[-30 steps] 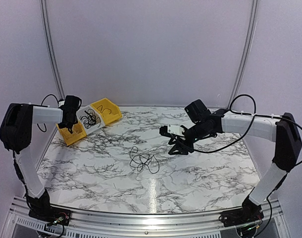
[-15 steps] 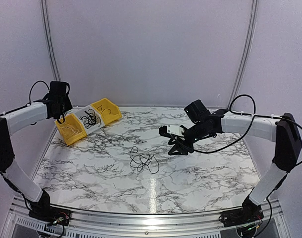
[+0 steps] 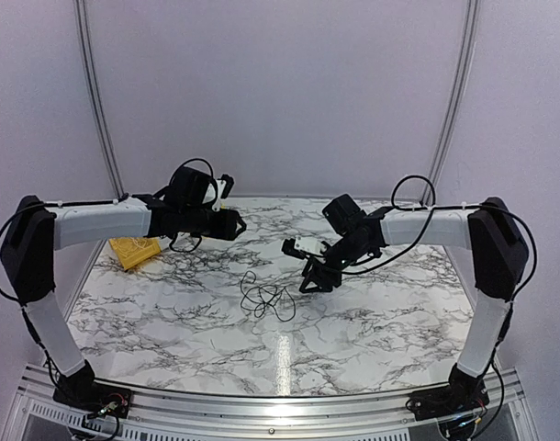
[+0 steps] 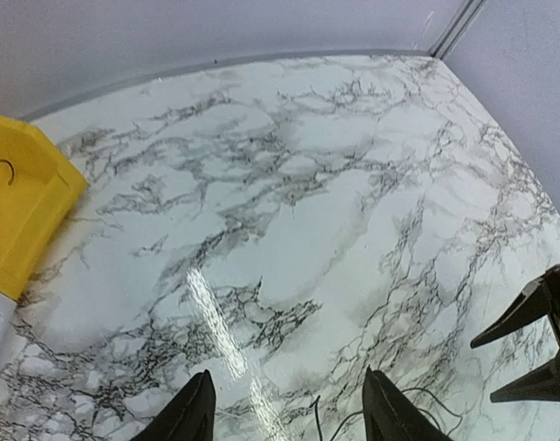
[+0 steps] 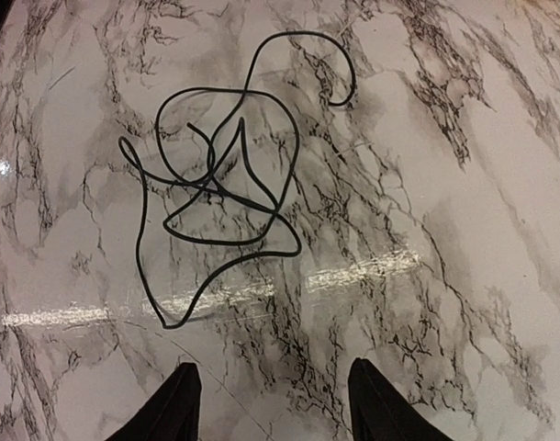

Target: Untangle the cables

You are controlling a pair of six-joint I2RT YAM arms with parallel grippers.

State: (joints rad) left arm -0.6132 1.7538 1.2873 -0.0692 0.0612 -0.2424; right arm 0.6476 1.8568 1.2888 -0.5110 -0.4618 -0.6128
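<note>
A tangle of thin black cables point(image 3: 266, 299) lies in loose loops on the marble table, left of the middle. In the right wrist view the cables point(image 5: 220, 188) lie ahead of the fingers. My right gripper point(image 3: 312, 278) is open and empty, tilted down just right of the tangle; its jaws point(image 5: 273, 390) stand wide apart. My left gripper point(image 3: 232, 224) is open and empty, hovering behind and left of the tangle. In the left wrist view my left gripper point(image 4: 289, 413) has a bit of cable point(image 4: 317, 413) showing between the fingertips at the bottom edge.
A yellow bin point(image 3: 133, 250) sits at the far left, mostly hidden behind my left arm; it also shows in the left wrist view point(image 4: 23, 211). The right gripper's fingers point(image 4: 528, 322) show at the right edge of the left wrist view.
My left arm has swung from the bins at the far left out over the table toward the middle. My right gripper has shifted a little left, closer to the tangle.
</note>
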